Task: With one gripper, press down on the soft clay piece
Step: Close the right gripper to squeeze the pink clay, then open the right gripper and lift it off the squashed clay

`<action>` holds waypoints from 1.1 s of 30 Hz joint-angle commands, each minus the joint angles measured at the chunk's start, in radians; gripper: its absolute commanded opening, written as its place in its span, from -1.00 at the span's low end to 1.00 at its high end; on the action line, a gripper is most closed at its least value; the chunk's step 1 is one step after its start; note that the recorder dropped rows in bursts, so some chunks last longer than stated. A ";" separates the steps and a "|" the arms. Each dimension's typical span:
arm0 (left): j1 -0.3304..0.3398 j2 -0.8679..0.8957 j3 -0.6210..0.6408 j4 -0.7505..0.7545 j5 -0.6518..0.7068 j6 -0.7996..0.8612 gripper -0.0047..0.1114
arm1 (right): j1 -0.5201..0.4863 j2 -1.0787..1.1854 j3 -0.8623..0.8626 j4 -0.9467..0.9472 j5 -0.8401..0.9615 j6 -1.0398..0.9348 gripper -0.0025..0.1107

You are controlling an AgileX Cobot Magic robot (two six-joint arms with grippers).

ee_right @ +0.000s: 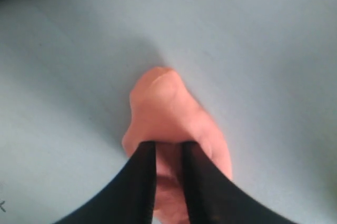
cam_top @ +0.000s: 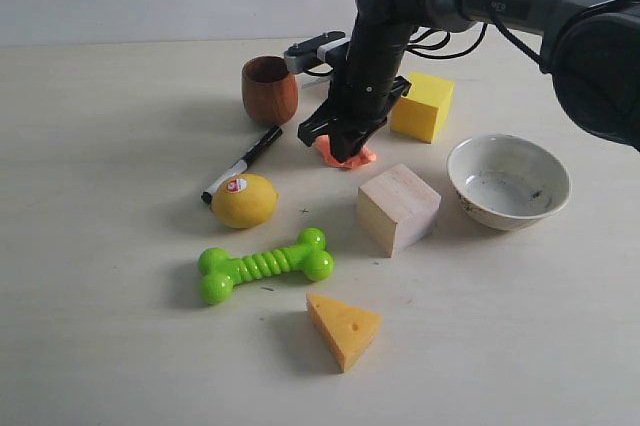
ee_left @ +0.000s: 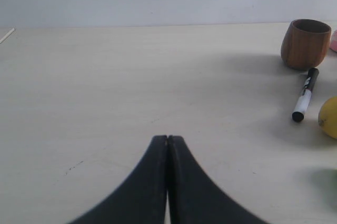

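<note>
**On the clay, right pincer pressing; left pincer sitting idle**

At mid-tabletop (cam_top: 100, 326), the right pincer (cam_top: 345, 153) is pointing steeply down from the dark arm and its tips are sitting on the soft clay piece (cam_top: 365, 157). The clay is lying flat on the tabletop between the wooden cup (cam_top: 270, 89) and the yellow cube (cam_top: 422, 106), and just behind the wooden cube (cam_top: 398, 208). Only its salmon-orange edge is peeking out under the tips in the exterior view.

In the right wrist view, the right pincer (ee_right: 168, 145) is standing narrow, fingers a slit apart, with the soft clay piece (ee_right: 163, 103) showing through the gap and bulging out beyond the tips. Both fingertips (ee_right: 145, 153) are touching the lumpy surface.

The left pincer (ee_left: 167, 139) is showing only in its own wrist view. Its fingers are meeting tip to tip with nothing between them, and it is hovering over bare tabletop. The wooden cup (ee_left: 305, 43), marker (ee_left: 305, 95) and lemon (ee_left: 329, 118) are sitting well off to one side of it.

Elsewhere, the marker (cam_top: 243, 163) is lying between cup and lemon (cam_top: 244, 200), its tip end just beside the lemon. The green bone toy (cam_top: 265, 265) is lying in front of the lemon, and the cheese wedge (cam_top: 343, 329) is sitting nearest the camera. The white bowl (cam_top: 470, 196) is standing beside the wooden cube, apart from it.
</note>
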 commanded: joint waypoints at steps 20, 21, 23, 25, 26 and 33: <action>-0.004 -0.006 0.000 -0.002 -0.007 -0.001 -0.92 | 0.000 -0.013 -0.039 -0.013 0.035 0.043 -0.52; -0.004 -0.006 0.000 -0.002 -0.007 -0.001 -0.92 | 0.000 -0.016 -0.048 -0.013 0.038 0.043 -0.52; -0.004 -0.006 0.000 -0.002 -0.007 -0.001 -0.92 | 0.000 -0.016 -0.064 -0.013 0.044 0.043 -0.52; -0.004 -0.006 0.000 -0.002 -0.007 -0.001 -0.92 | 0.000 -0.016 -0.072 -0.013 0.048 0.043 -0.52; -0.004 -0.006 0.000 -0.002 -0.007 -0.001 -0.92 | 0.000 -0.016 -0.072 -0.013 0.048 0.043 -0.52; -0.004 -0.006 0.000 -0.002 -0.007 -0.001 -0.92 | 0.000 -0.016 -0.072 -0.013 0.050 0.043 -0.31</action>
